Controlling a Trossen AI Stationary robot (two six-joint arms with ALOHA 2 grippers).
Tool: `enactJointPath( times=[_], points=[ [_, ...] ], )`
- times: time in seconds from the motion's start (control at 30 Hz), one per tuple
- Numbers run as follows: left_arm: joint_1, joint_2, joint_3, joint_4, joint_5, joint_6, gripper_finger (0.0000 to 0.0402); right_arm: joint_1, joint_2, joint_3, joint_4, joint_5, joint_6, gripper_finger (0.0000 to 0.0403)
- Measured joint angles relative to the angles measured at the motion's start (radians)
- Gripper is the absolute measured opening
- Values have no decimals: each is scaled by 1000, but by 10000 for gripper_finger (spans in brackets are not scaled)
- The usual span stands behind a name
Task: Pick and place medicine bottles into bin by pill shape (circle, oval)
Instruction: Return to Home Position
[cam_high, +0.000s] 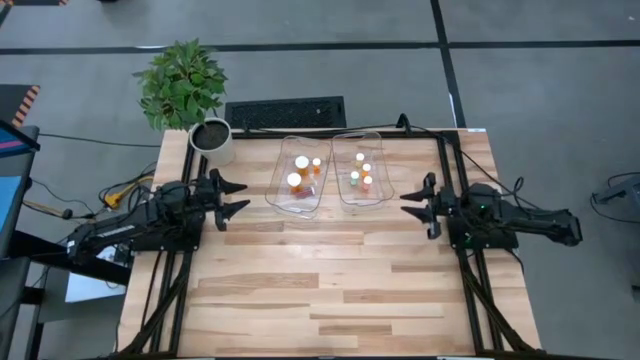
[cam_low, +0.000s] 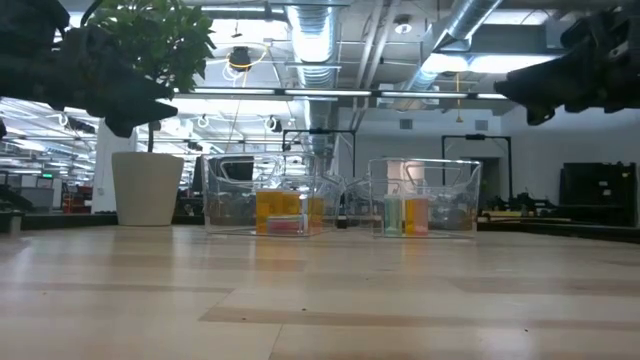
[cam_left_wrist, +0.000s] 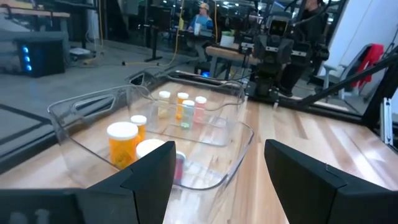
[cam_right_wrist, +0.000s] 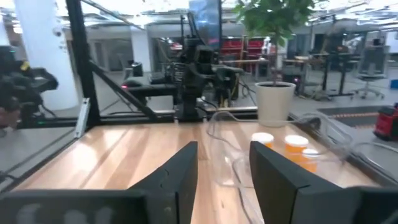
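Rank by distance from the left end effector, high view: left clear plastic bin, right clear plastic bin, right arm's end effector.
1. Left clear plastic bin, just ahead of the open left end effector.
2. Right clear plastic bin, beside the first, toward the right arm.
3. Right arm's dark end effector, open, facing from the opposite side.

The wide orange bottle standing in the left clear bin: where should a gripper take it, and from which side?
Likely by its white cap, from straight above. The wide orange bottle stands upright, and the bin wall and a neighbouring bottle crowd its sides, leaving the top as the open way in.
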Motion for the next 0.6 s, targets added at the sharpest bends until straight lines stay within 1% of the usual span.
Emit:
enactJointPath(
  times=[0.1, 0.17, 0.23, 0.3, 0.43, 0.6],
  points=[
    [0, 0, 0, 0, 0, 9, 240, 0, 0, 0, -19, 36, 3, 154],
    [0, 0, 0, 0, -2, 46, 240, 0, 0, 0, -30, 62, 7, 153],
    [0, 0, -1, -2, -28, 87, 240, 0, 0, -1, -47, 77, 8, 153],
    [0, 0, -1, -4, -53, 96, 240, 0, 0, -1, -51, 78, 12, 153],
    [0, 0, -2, -4, -49, 111, 240, 0, 0, -1, -53, 78, 11, 152],
    [0, 0, -2, -6, -67, 111, 240, 0, 0, -2, -54, 77, 9, 155]
  ],
)
